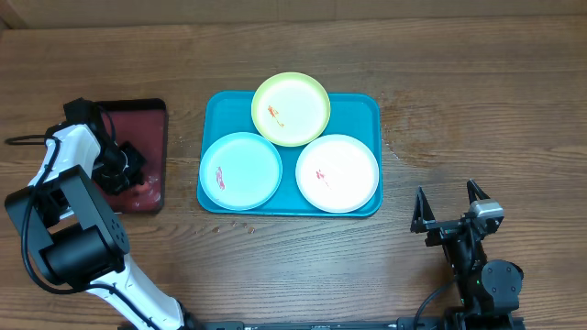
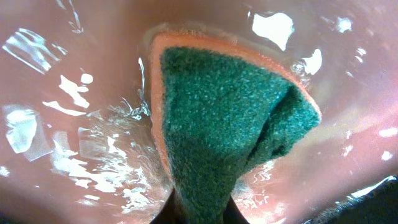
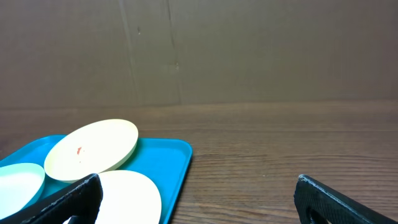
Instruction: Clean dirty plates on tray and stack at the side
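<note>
Three plates lie on the turquoise tray: a yellow-green plate at the back, a light blue plate front left and a white plate front right, each with a red smear. My left gripper is down in the dark red tray, shut on a green and orange sponge over wet surface. My right gripper is open and empty, right of the turquoise tray near the front edge. The right wrist view shows the yellow-green plate, the white plate and the turquoise tray.
The dark red tray holds a film of water. Bare wooden table lies right of the turquoise tray. A brown wall stands behind the table.
</note>
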Robot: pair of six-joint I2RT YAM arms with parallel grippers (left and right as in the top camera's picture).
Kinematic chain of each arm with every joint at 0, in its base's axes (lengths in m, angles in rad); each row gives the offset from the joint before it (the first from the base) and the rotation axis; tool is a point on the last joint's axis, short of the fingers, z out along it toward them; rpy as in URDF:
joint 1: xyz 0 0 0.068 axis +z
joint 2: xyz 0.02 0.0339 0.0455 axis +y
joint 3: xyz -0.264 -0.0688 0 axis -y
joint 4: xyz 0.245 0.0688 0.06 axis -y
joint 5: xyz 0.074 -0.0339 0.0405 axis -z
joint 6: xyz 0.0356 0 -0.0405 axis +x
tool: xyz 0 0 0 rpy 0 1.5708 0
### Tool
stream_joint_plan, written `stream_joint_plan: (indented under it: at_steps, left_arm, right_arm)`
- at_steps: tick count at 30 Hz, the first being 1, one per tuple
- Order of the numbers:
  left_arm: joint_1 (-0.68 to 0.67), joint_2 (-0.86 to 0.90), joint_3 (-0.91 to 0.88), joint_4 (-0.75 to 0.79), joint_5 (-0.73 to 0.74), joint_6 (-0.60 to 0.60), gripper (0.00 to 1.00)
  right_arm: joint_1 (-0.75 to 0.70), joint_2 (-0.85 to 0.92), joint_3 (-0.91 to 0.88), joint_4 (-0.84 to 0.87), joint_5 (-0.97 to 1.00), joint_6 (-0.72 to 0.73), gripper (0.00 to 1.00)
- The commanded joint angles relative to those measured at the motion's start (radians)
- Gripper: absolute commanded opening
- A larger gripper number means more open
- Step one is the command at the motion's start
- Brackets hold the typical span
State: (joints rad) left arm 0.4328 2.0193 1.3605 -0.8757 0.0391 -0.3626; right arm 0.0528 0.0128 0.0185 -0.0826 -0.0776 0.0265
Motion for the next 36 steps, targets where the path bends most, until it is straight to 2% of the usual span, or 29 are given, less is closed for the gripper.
stream_joint_plan:
  at_steps: [1,2,3,4,5,6,10,20,21,22,23,24,30,31,32,34,35,36]
  left_arm:
    - [0.005,0.021,0.017,0.024,0.040,0.000,0.09]
    - [0.005,0.021,0.017,0.036,0.040,0.000,0.31]
    - [0.005,0.021,0.017,0.054,0.040,0.000,0.64]
    - [0.005,0.021,0.017,0.076,0.040,0.000,0.83]
    - [0.007,0.021,0.017,0.094,0.038,0.001,0.95]
    - [0.009,0.021,0.017,0.119,0.030,0.001,1.00]
    - [0.014,0.021,0.017,0.187,0.029,0.016,0.99]
    - [0.014,0.021,0.017,0.168,0.029,0.031,0.72]
    - [0.014,0.021,0.017,0.161,0.029,0.031,0.61]
    - [0.014,0.021,0.017,0.158,0.029,0.031,0.44]
    - [0.014,0.021,0.017,0.158,0.029,0.035,0.20]
    - [0.014,0.021,0.017,0.154,0.028,0.034,0.04]
    - [0.019,0.021,0.032,0.227,0.013,-0.149,0.04]
    - [0.021,0.021,0.040,0.231,0.013,-0.167,0.09]
    - [0.024,0.021,0.048,0.234,0.013,-0.175,0.34]
    - [0.026,0.021,0.060,0.234,0.012,-0.176,0.62]
    - [0.026,0.021,0.063,0.234,0.006,-0.176,0.80]
    - [0.026,0.021,0.063,0.232,0.006,-0.174,0.92]
  right_arm:
    - [-0.003,-0.010,-0.010,0.003,0.006,0.007,1.00]
    - [-0.003,-0.010,-0.010,0.003,0.006,0.007,1.00]
    - [-0.003,-0.010,-0.010,0.003,0.006,0.007,1.00]
    - [-0.003,-0.010,-0.010,0.003,0.006,0.007,1.00]
    - [-0.003,-0.010,-0.010,0.003,0.006,0.007,1.00]
    - [-0.003,-0.010,-0.010,0.003,0.006,0.007,1.00]
    - [-0.003,-0.010,-0.010,0.003,0.006,0.007,1.00]
    - [-0.003,-0.010,-0.010,0.003,0.006,0.007,1.00]
    - [-0.003,-0.010,-0.010,0.003,0.006,0.007,1.00]
    - [-0.003,-0.010,-0.010,0.003,0.006,0.007,1.00]
    - [-0.003,-0.010,-0.010,0.003,0.006,0.007,1.00]
    - [-0.003,-0.010,-0.010,0.003,0.006,0.007,1.00]
    - [-0.003,-0.010,-0.010,0.003,0.006,0.007,1.00]
    - [-0.003,-0.010,-0.010,0.003,0.006,0.007,1.00]
    - [-0.003,-0.010,-0.010,0.003,0.006,0.007,1.00]
    - [-0.003,-0.010,-0.010,0.003,0.006,0.007,1.00]
    - [-0.003,-0.010,-0.010,0.003,0.006,0.007,1.00]
    - [-0.003,-0.010,-0.010,0.003,0.006,0.007,1.00]
